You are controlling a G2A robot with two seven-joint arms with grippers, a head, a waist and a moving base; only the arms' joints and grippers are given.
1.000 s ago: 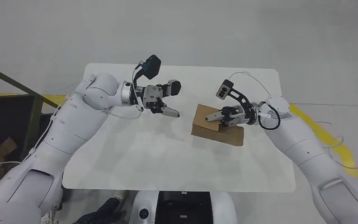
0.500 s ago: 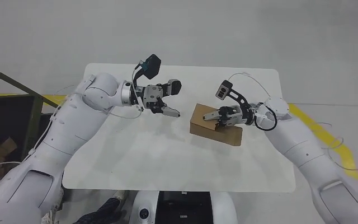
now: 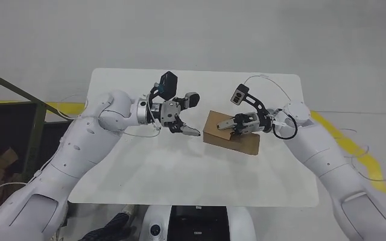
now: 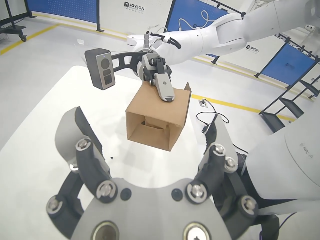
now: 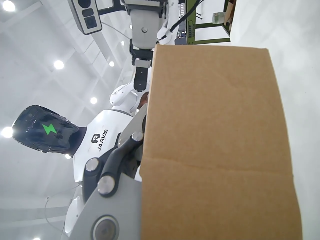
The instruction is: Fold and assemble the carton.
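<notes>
The right gripper [image 3: 227, 125] is pinching the upper panel of a brown cardboard carton [image 4: 150, 98]. One silver finger [image 4: 165, 89] is lying flat on top of the panel, and the other is hidden behind the board. The carton is on its side right of the middle of the white round-cornered table [image 3: 151, 175], its open end facing left towards the left gripper [image 3: 193, 114]. Folded flaps are showing deep inside it, and a small flap is sticking up at its right end. The left gripper is hovering just left of the carton, clear of it, its two dark-padded fingers spread wide and holding nothing. Whether the carton's underside is touching the table cannot be told.
</notes>
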